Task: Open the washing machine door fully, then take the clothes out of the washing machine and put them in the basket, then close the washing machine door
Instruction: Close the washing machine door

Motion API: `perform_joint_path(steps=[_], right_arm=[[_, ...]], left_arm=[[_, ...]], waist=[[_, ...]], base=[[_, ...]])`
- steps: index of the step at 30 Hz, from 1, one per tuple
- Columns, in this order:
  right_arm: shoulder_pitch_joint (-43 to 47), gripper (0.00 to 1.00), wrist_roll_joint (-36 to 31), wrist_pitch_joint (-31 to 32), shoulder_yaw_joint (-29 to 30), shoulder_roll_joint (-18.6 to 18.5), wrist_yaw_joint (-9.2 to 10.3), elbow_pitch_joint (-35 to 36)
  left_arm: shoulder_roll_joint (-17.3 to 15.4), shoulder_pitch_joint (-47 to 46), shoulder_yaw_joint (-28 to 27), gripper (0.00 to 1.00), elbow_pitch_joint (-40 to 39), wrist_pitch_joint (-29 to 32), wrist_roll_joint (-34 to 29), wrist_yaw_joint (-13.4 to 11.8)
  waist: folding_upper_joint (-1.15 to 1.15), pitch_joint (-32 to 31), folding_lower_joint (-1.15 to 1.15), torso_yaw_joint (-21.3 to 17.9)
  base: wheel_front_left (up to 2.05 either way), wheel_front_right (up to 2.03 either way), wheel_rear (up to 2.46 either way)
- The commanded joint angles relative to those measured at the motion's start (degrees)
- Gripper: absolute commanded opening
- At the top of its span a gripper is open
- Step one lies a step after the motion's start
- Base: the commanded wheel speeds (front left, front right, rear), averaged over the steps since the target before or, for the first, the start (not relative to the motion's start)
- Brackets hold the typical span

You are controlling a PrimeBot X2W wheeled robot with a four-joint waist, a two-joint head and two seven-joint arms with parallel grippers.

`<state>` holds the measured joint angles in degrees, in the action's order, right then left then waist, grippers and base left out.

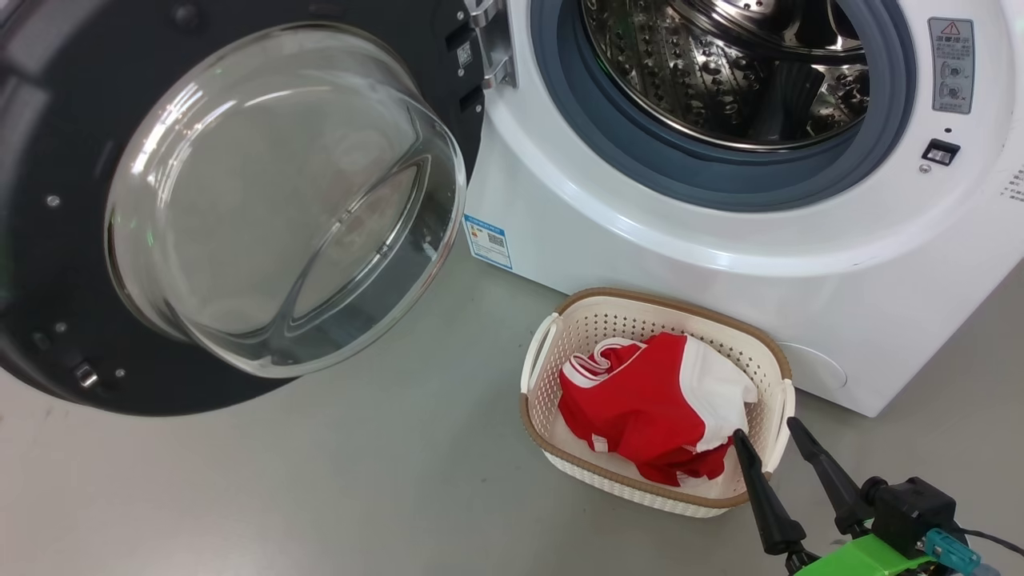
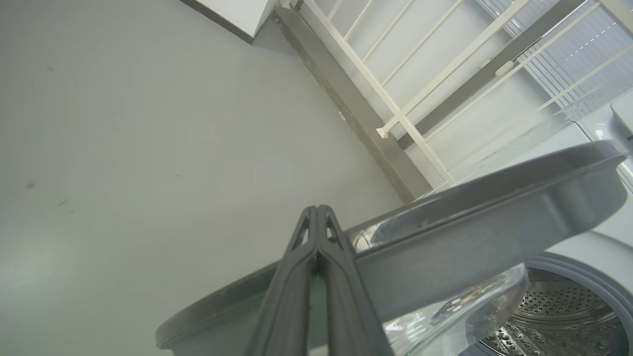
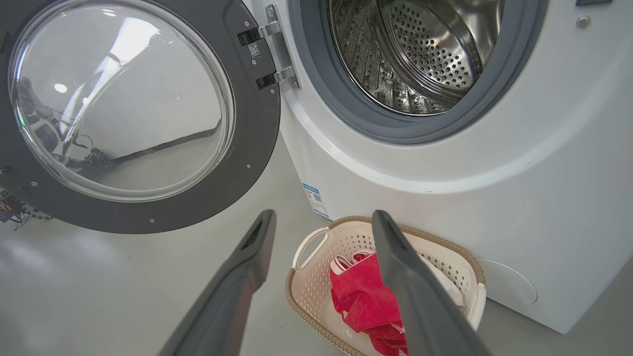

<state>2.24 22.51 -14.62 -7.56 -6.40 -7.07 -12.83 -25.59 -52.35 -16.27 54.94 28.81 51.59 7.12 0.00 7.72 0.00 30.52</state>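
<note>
The washing machine (image 1: 720,240) stands with its steel drum (image 1: 736,72) showing no clothes inside. The washing machine door (image 1: 240,200) is swung wide open to the left, its glass bowl facing me. The red and white clothes (image 1: 648,404) lie in the cream basket (image 1: 538,376) on the floor before the machine. My right gripper (image 1: 770,432) is open just over the basket's near right rim, nothing between its fingers; its wrist view shows the basket (image 3: 316,282), clothes (image 3: 363,296) and door (image 3: 247,163). My left gripper (image 2: 316,212) is shut and empty, beside the outer edge of the door (image 2: 470,227).
Grey floor (image 1: 360,480) stretches left of and in front of the basket, under the open door. A white railing (image 2: 395,99) and a wall base run behind the door in the left wrist view.
</note>
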Motion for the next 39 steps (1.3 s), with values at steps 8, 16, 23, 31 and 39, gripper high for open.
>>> perform_joint_path(steps=[8,16,23,31,39], right_arm=[[0.3,1.0,-1.2,-0.4,-0.2,0.3,-0.42,1.7],[0.6,1.0,-1.2,-0.4,0.0,0.8,-0.42,1.5],[1.2,1.0,-1.2,-0.4,0.4,1.2,-0.42,1.6],[1.6,1.0,-1.4,-0.4,0.9,1.5,-0.42,1.8],[2.2,1.0,-1.4,-0.4,1.0,1.8,-0.42,1.8]], left_arm=[[-5.0,6.7,5.0,0.0,-8.9,6.1,8.7,0.4],[-6.2,11.8,9.5,0.0,-17.6,8.4,17.1,0.4],[-7.7,14.8,12.8,0.0,-23.8,9.7,22.7,0.4],[-9.0,17.9,16.0,0.0,-31.7,11.2,27.4,0.4],[-10.2,21.8,19.9,0.0,-43.3,13.3,32.1,0.4]], waist=[[0.0,-1.0,0.0,-0.3],[0.0,-2.2,0.0,-0.6],[0.0,-3.2,0.0,-0.9],[0.0,-3.7,0.0,-1.8],[0.0,-4.5,0.0,-3.1]], base=[[0.0,0.0,0.0],[0.0,0.0,0.0],[0.0,0.0,0.0],[0.0,0.0,0.0],[0.0,0.0,0.0]])
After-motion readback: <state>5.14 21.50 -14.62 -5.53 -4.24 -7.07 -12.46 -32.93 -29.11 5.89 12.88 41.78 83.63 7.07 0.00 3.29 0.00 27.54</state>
